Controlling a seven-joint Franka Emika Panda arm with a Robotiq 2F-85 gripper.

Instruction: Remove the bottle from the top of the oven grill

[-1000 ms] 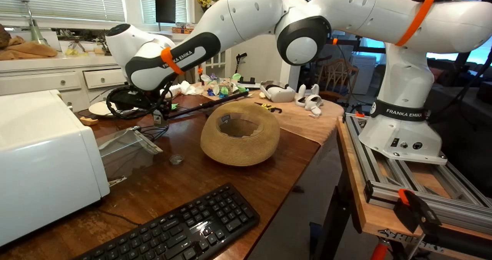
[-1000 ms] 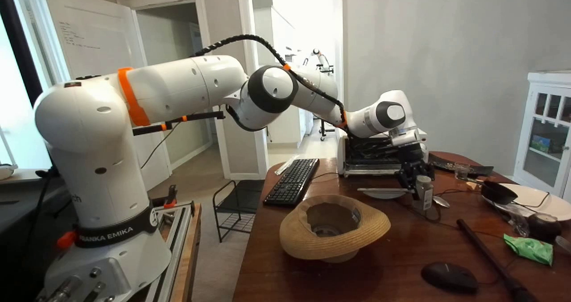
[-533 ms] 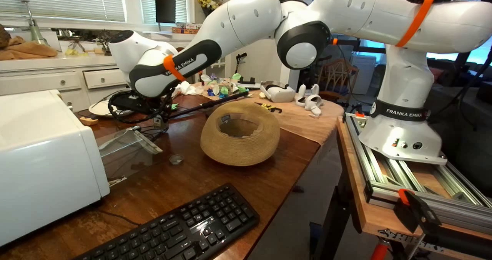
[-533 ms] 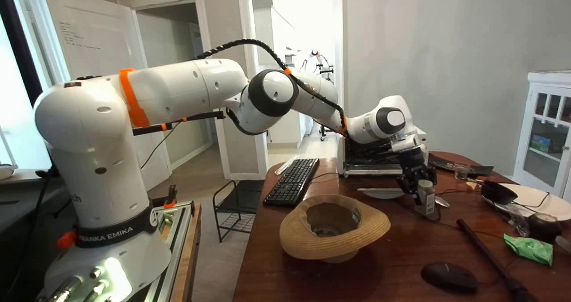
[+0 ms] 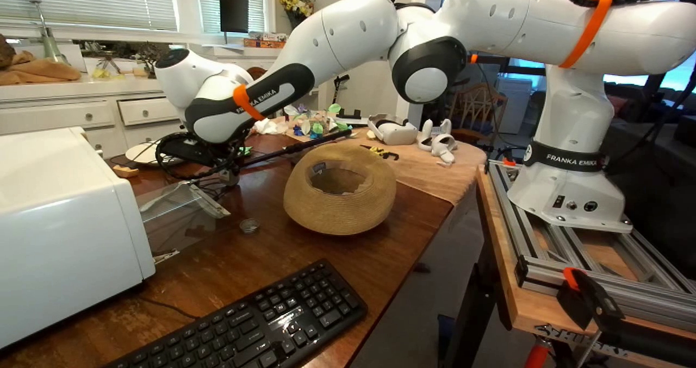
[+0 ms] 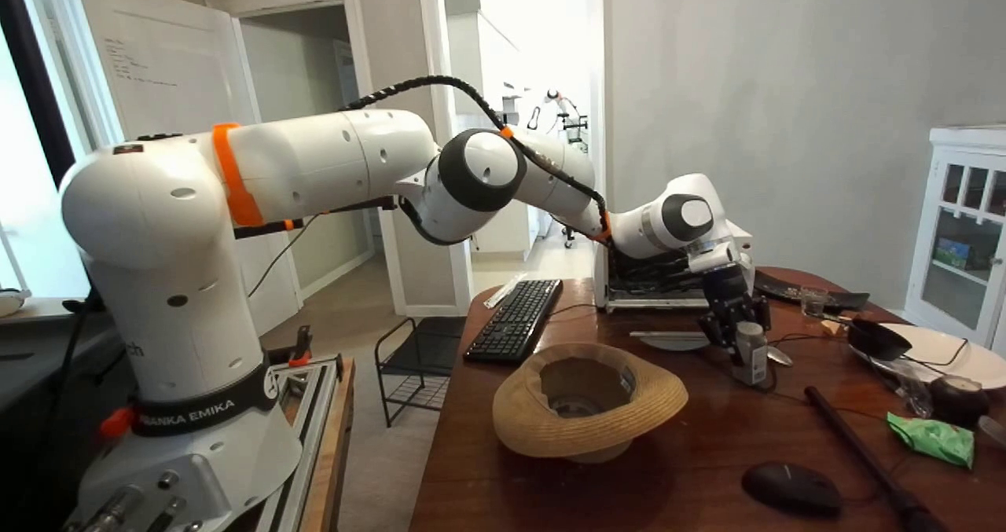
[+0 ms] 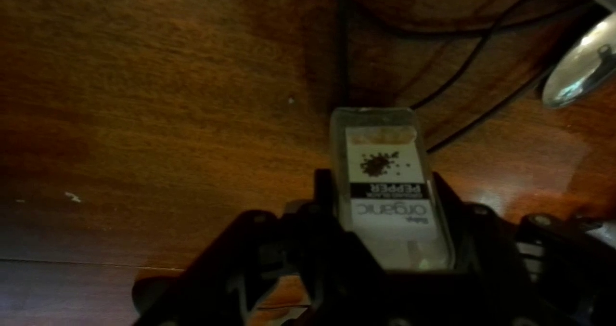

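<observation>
The bottle is a small pale pepper jar (image 7: 390, 191) with a white label. In the wrist view it stands between my fingers (image 7: 323, 191), one along each side. My gripper (image 7: 380, 174) is shut on it. In an exterior view the bottle (image 6: 750, 354) is upright, low at the tabletop; I cannot tell whether its base touches the wood. The oven grill is the big white box (image 5: 65, 226); in an exterior view its open front (image 6: 656, 306) stands behind my arm. The bottle is off its top. In that same view the bottle shows below my gripper.
An upturned straw hat (image 6: 589, 406) sits nearer the robot. A black keyboard (image 6: 515, 320), a mouse (image 6: 790, 487) and a black rod (image 6: 857, 445) lie on the table. A spoon (image 7: 584, 61) and cables (image 7: 467, 66) lie close to the bottle. The oven's glass door (image 5: 179, 216) hangs open.
My arm and gripper have moved down a little, carrying the bottle. The bottle has shifted slightly down in an exterior view. Other things have not moved.
</observation>
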